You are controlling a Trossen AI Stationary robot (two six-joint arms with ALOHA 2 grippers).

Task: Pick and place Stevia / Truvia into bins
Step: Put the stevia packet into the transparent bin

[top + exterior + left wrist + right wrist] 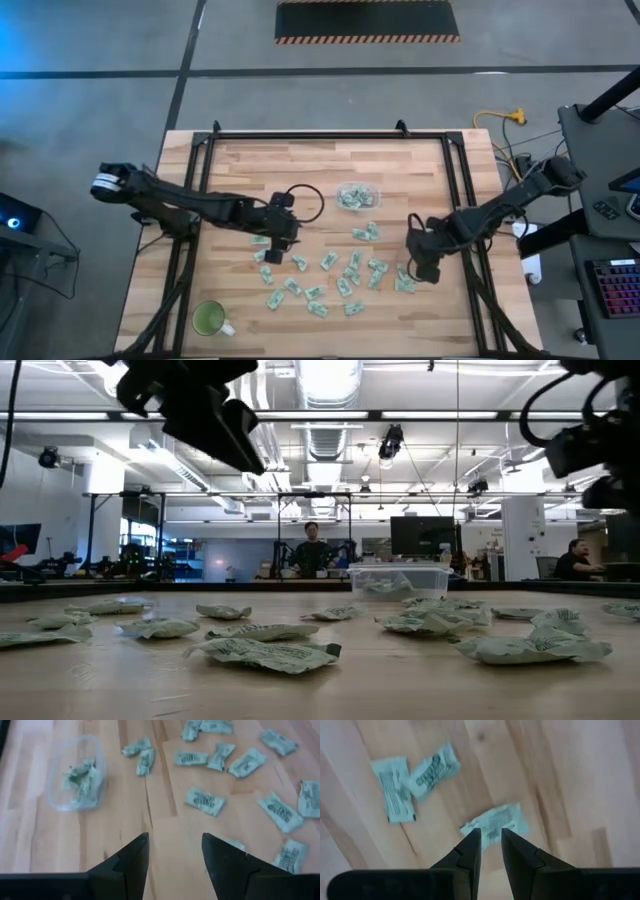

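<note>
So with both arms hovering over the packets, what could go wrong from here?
1. The right gripper hangs narrowly parted above one pale green paper sachet; it may push it rather than pinch it.
2. The left gripper is open over bare wood; the small clear plastic tub looks light and could slide if nudged.

Your left arm reaches in from its side, elbow bent, wrist turned inward. Its gripper (pixel 175 851) hangs above the wood with the fingers (pixel 134 856) spread apart and nothing between them. Your right arm stretches in from the opposite side, angled downward. Its gripper (pixel 491 842) is raised too, fingers (pixel 470 849) drawn close with a narrow gap, gripping nothing.
</note>
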